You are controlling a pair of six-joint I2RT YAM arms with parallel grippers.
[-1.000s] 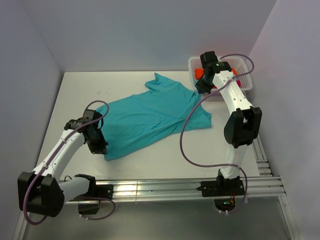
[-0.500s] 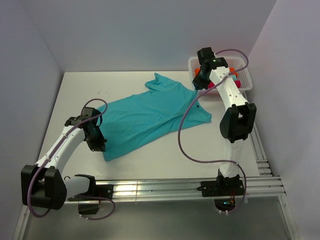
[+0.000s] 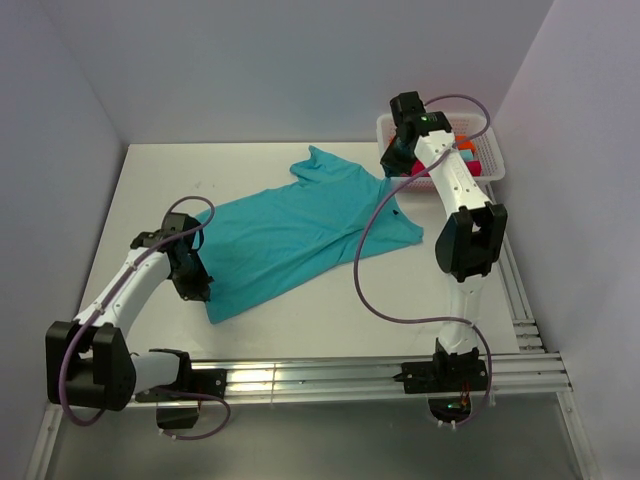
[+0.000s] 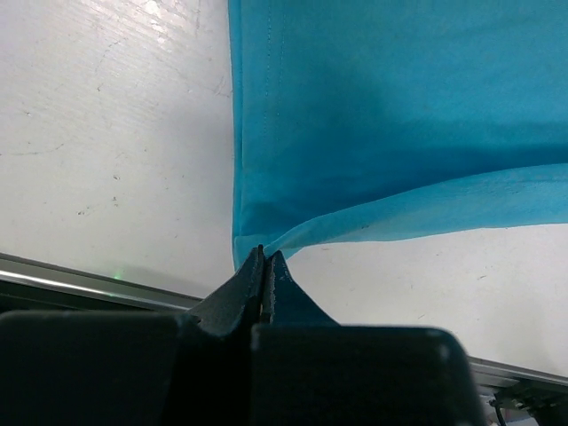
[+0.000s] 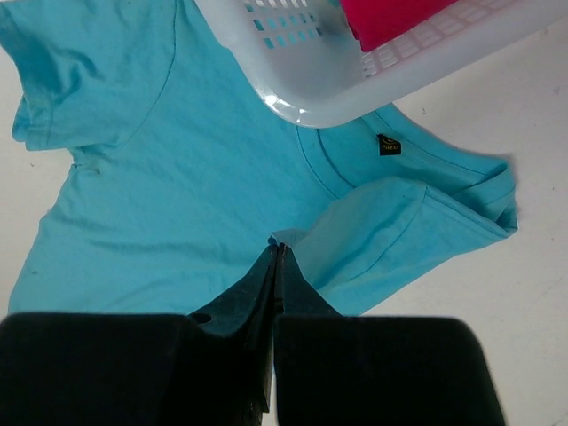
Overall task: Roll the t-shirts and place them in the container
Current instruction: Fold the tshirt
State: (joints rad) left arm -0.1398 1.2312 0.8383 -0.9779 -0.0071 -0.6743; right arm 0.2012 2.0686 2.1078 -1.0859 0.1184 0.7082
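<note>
A teal t-shirt (image 3: 300,235) lies spread flat across the middle of the table. My left gripper (image 3: 198,290) is shut on its near-left hem corner, and in the left wrist view (image 4: 264,252) the cloth (image 4: 390,115) runs up from the closed tips. My right gripper (image 3: 392,165) is shut on a sleeve fold at the shirt's far right, by the basket. In the right wrist view (image 5: 277,245) the lifted sleeve (image 5: 408,226) and the dark neck label (image 5: 388,144) show. Orange (image 3: 465,146) and magenta (image 3: 472,166) bundles lie in the basket.
A white mesh basket (image 3: 490,122) stands at the far right corner, and its rim (image 5: 293,84) overlaps the shirt's collar in the right wrist view. White walls close in the table on three sides. An aluminium rail (image 3: 330,375) runs along the near edge.
My right gripper has moved a little back and to the left along the basket's edge. My left gripper has shifted slightly up-left with the hem corner. The shirt has hardly changed shape.
</note>
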